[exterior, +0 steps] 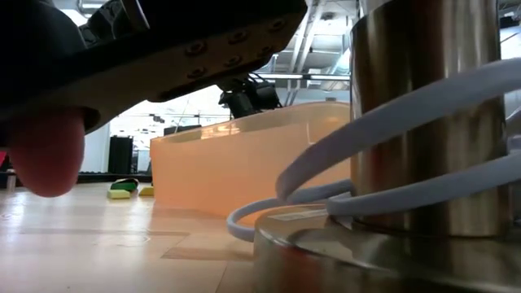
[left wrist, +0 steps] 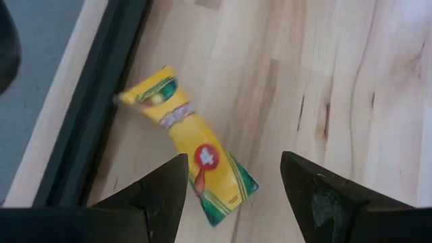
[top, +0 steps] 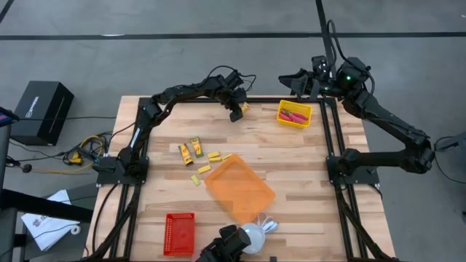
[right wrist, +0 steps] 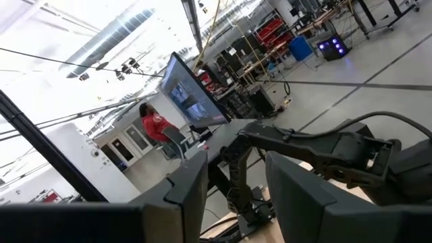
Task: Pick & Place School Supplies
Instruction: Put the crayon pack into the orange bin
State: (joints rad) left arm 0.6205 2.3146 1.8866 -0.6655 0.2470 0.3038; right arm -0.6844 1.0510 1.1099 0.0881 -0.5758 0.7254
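Note:
My left gripper is open at the table's far edge, above an orange-yellow packet that lies flat on the wood beside the dark frame rail; its fingers stand over the packet's near end, and I cannot tell any touch. Two more packets lie left of centre, with several tiny yellow blocks beside them. Two red-handled scissors lie in the yellow bin. My right gripper is open, raised beyond the far edge and pointing into the room.
An orange tray lies tilted at the table's middle near side. A red bin stands at the near edge. The white dome with its cord sits close to the low camera. A person in red is in the room beyond.

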